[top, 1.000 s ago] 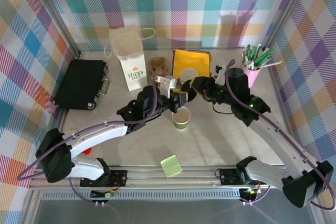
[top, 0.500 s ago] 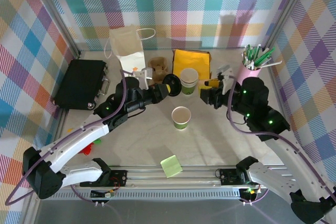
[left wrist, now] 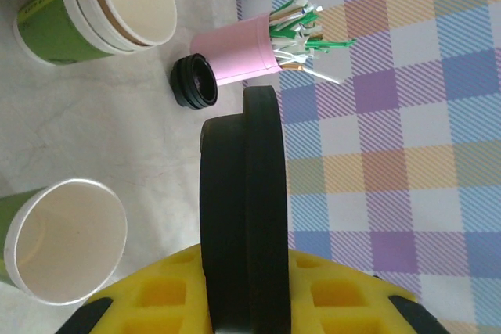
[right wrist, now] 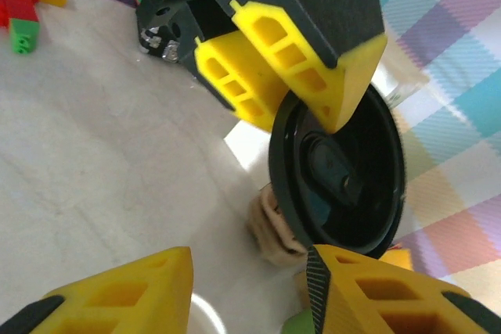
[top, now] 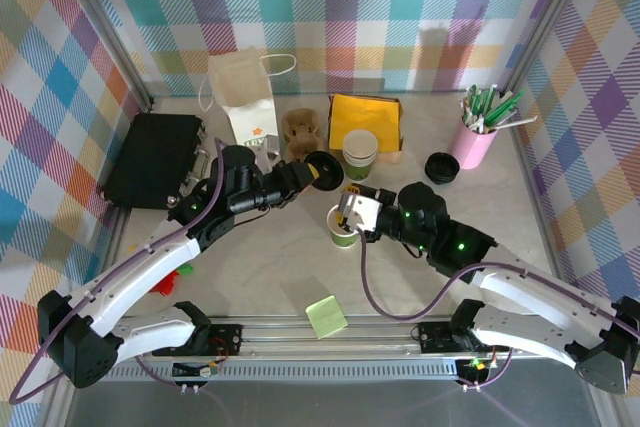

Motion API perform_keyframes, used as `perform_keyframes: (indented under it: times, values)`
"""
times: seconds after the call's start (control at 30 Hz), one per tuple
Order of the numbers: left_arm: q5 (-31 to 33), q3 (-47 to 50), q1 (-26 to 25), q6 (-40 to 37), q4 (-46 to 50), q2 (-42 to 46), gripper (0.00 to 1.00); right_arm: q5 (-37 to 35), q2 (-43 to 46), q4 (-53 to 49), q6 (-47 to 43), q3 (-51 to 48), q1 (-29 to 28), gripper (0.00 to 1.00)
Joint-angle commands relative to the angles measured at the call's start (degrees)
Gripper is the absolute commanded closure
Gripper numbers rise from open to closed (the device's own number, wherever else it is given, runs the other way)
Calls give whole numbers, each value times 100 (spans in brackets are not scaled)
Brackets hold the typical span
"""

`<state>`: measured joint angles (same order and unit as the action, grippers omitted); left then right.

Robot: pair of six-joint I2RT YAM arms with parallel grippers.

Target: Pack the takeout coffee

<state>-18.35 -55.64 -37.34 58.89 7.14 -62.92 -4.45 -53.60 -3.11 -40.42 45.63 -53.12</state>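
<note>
- Concerning the takeout cup (top: 345, 230): stands upright and uncovered near the middle of the tabletop (top: 285, 267), cream inside, green band below.
- Concerning its black lid (left wrist: 244, 209): hangs clear of the tabletop, behind the cup and a little to its left, apart from the rim. Held on edge rather than flat, underside turned toward the right wrist camera.
- Left pincer (top: 316, 171): closed down narrow on that lid, yellow pads (right wrist: 282, 68) clamping it across its thickness.
- Right pincer (top: 351, 215): jaws part-way apart; a sliver of the cup's rim shows at the bottom of the right wrist view. Not squeezing the cup, but impossible to tell whether straddling it or clear above it.
- Step in hand, as judged: capping. Lid in the grip, right pincer apparently about to take hold of it, lid not yet on.
- Next move, as judged: calls for turning the lid flat, centring it over the mouth and pressing down evenly until seated all round. Risks tipping or crumpling the light paper cup if pressed off-centre or left unbraced.
- Further out: a stack of spare cups (top: 360, 152) just behind, spare lids (top: 442, 167) beside the pink cup of pens (top: 478, 142).
- At the back: the pulp carrier (top: 300, 127) and the paper bag (top: 243, 112), probably where the capped cup goes afterwards.
</note>
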Motion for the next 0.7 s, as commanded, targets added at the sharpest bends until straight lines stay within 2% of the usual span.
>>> perform_keyframes:
  times: [0.0, 0.1, 0.3, 0.67]
  values:
    - [-134, 167, 25, 495, -205, 170, 89, -441, -135, 999, -582, -58, -129, 57]
    - [-112, 226, 25, 597, -219, 217, 89, -743, -284, 1163, -663, -66, -245, 57]
    - [-143, 333, 19, 792, -378, 264, 89, -880, -457, 1271, -765, -41, -292, 59]
    - [-129, 378, 17, 878, -458, 302, 89, -809, -631, 1196, -853, -64, -295, 60]
